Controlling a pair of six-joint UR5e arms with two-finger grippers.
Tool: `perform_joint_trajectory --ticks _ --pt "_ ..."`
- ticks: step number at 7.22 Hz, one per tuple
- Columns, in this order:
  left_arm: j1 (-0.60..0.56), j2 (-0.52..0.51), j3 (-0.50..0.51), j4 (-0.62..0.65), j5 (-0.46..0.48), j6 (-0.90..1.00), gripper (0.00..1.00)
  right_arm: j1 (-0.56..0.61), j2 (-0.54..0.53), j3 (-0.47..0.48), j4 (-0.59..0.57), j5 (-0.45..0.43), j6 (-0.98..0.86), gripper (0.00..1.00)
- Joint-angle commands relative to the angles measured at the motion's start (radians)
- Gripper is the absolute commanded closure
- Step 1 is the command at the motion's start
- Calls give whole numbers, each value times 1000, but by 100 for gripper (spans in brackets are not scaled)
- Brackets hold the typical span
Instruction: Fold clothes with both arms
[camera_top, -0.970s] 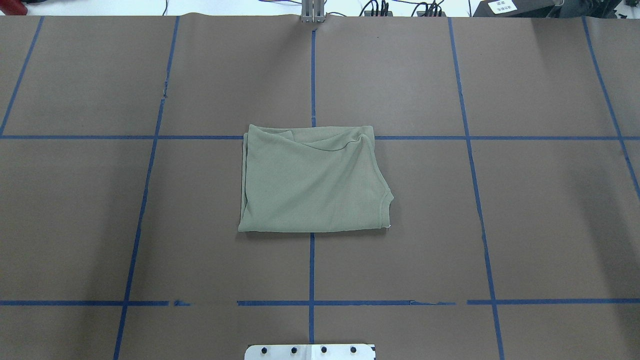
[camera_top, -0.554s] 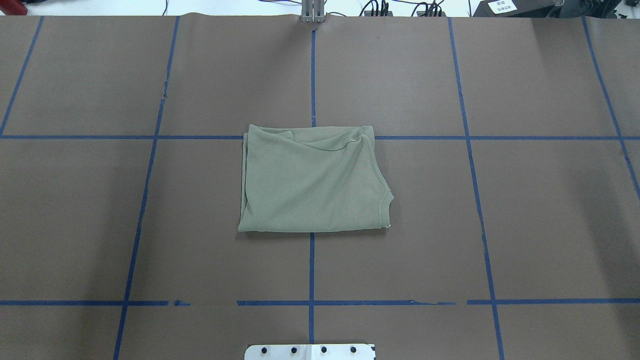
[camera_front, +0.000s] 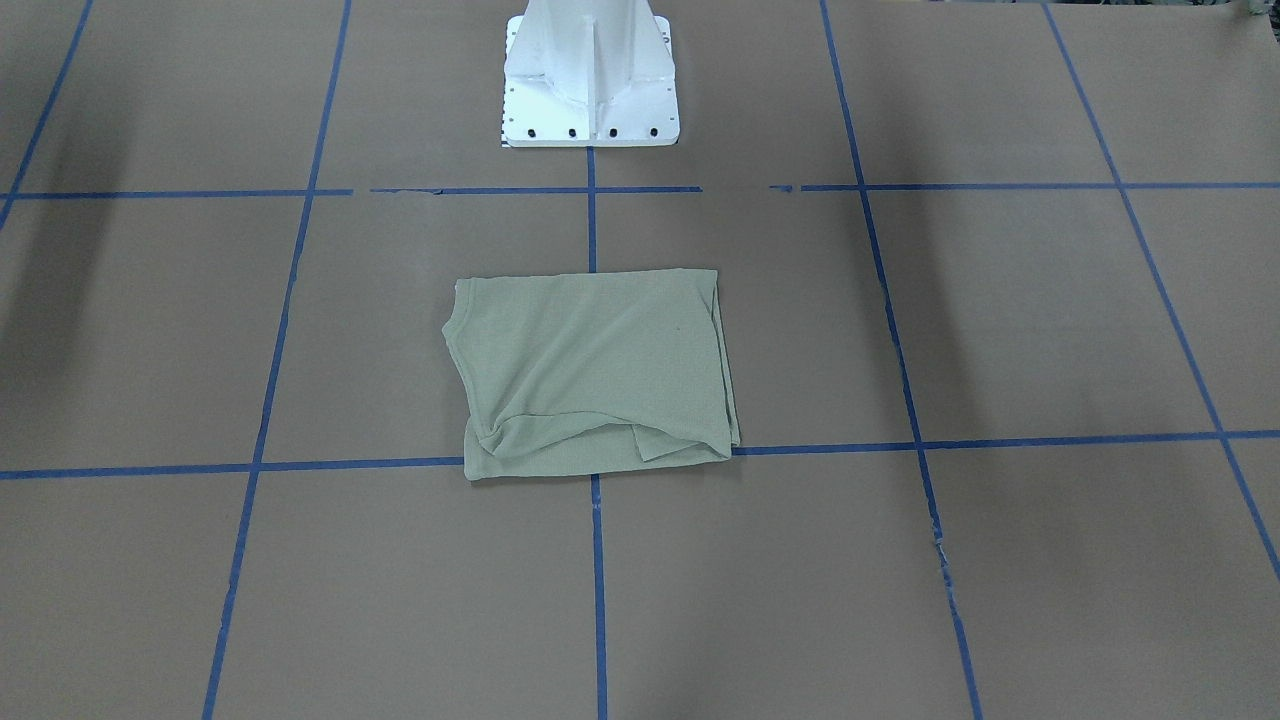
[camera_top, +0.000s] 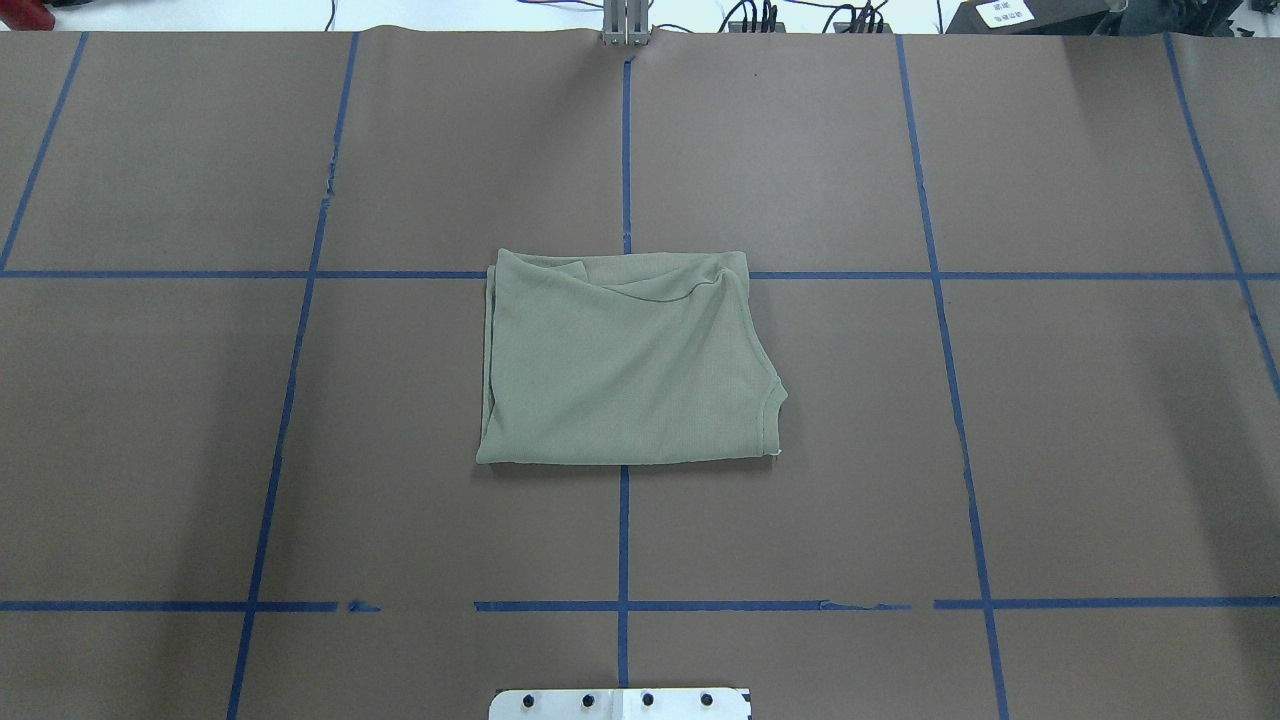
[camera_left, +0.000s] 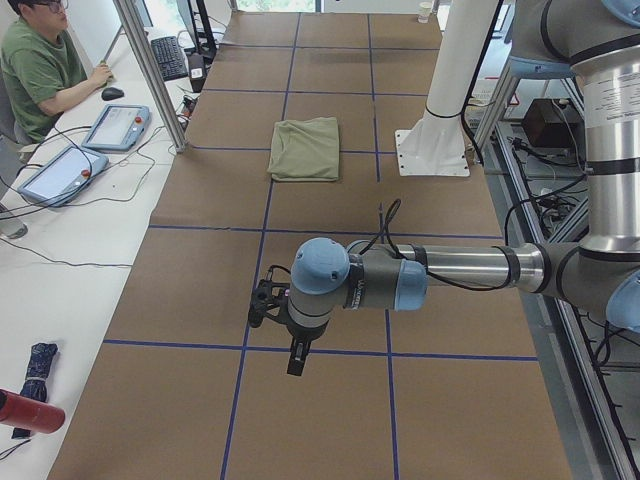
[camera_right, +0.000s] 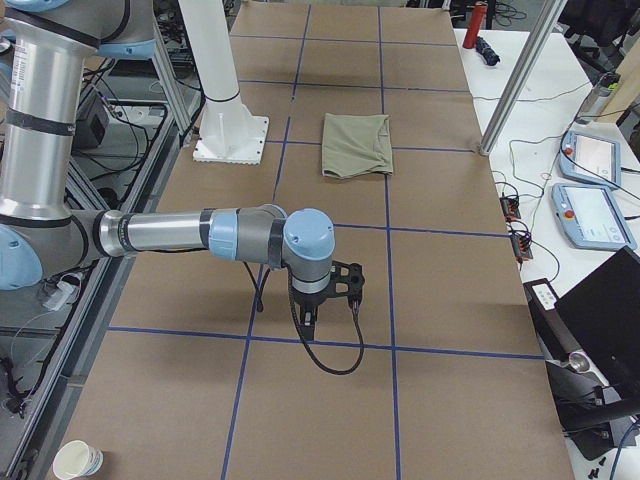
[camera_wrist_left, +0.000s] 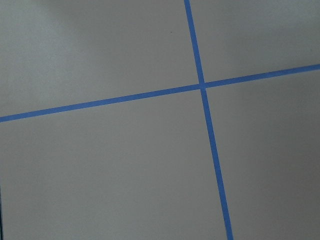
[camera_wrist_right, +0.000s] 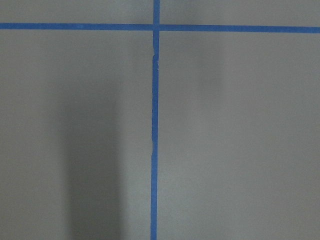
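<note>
The pale sage-green shirt (camera_top: 625, 365) lies folded into a rough rectangle at the middle of the brown table; it also shows in the front view (camera_front: 590, 370), left view (camera_left: 306, 148) and right view (camera_right: 356, 143). No gripper touches it. My left gripper (camera_left: 297, 362) hangs over the table far from the shirt, seen only in the left side view. My right gripper (camera_right: 310, 322) hangs likewise, seen only in the right side view. I cannot tell whether either is open or shut. Both wrist views show only brown paper and blue tape.
The white pedestal base (camera_front: 590, 70) stands behind the shirt. Blue tape lines (camera_top: 624, 540) grid the table. An operator (camera_left: 40, 70) sits at a side desk with control pendants (camera_left: 115, 127). More pendants (camera_right: 590, 215) lie off the table, and a paper cup (camera_right: 78, 460) stands on its corner.
</note>
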Motion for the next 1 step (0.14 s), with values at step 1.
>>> perform_joint_trajectory --ticks 1 --pt "0 8 -1 0 1 0 0 0 -1 -6 0 -2 0 0"
